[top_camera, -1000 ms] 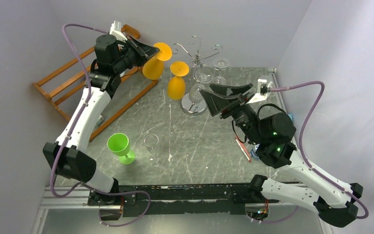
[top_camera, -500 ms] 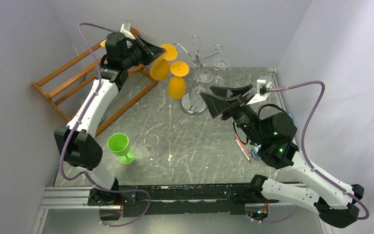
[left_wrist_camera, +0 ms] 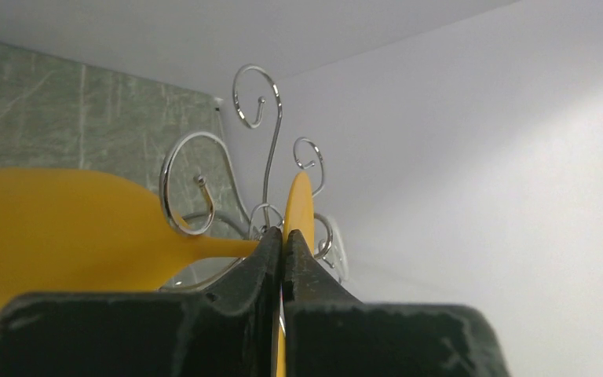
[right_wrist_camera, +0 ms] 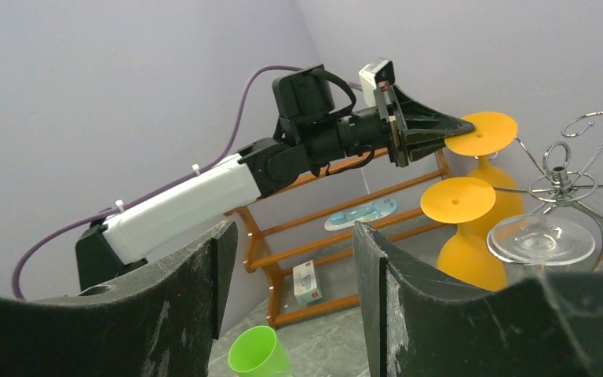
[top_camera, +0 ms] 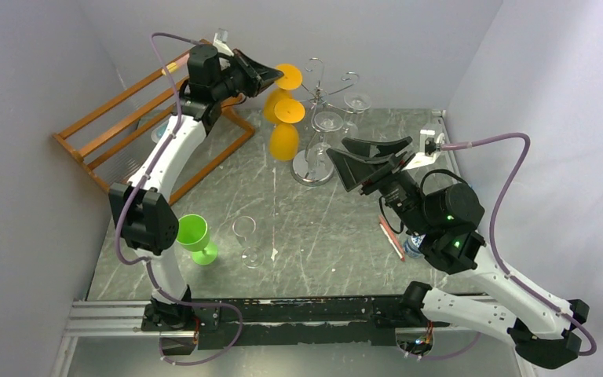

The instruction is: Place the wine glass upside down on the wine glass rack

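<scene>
While the left gripper (top_camera: 277, 76) clamps the foot of the inverted orange wine glass (top_camera: 290, 76) just beside the scroll arms of the wine glass rack (top_camera: 312, 174), the foot looks not yet hooked; sliding it in and letting go remain, and the right gripper (top_camera: 344, 155) hangs part-open, empty, near the rack

I see the wine glass (top_camera: 276, 97) in solid orange, matching the second orange glass (top_camera: 284, 140). The wine glass rack (top_camera: 308, 171) is shiny silver wire. My counter (top_camera: 322, 228) is grey-green, marbled with pale streaks. The cup (top_camera: 191, 232) is bright green, the slatted rack (top_camera: 94, 112) orange-brown wood, the cables (top_camera: 479, 141) purple.
</scene>
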